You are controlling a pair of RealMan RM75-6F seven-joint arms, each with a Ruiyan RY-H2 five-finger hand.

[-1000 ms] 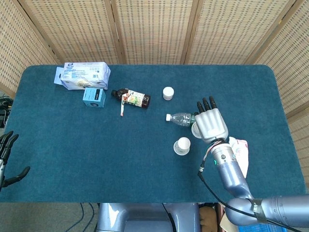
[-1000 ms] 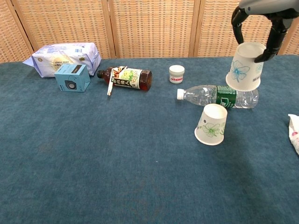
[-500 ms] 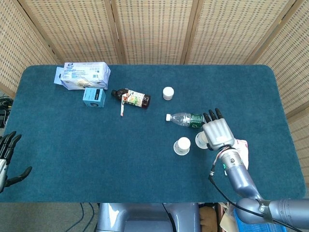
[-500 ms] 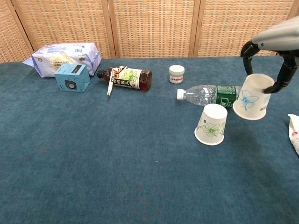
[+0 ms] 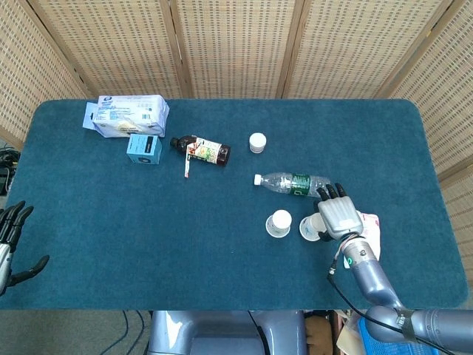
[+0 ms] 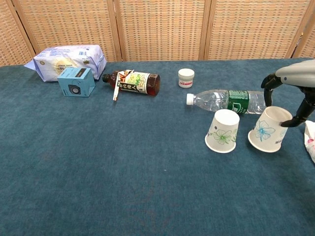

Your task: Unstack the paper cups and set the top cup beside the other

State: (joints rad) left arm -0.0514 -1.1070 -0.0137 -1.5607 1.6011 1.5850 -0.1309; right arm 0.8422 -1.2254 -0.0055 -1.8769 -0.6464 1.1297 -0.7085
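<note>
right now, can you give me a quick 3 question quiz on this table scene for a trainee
1. True or false: the right hand holds the blue-flower cup.
2. Which lies just behind the two cups? A) clear water bottle B) blue box C) white packet
3. Fill in: the green-flower cup stands upside down, with its ____ on the table.

Key
1. True; its fingers grip the cup near the base, and the cup leans, at or just above the cloth.
2. A
3. Rim (open end)
</note>
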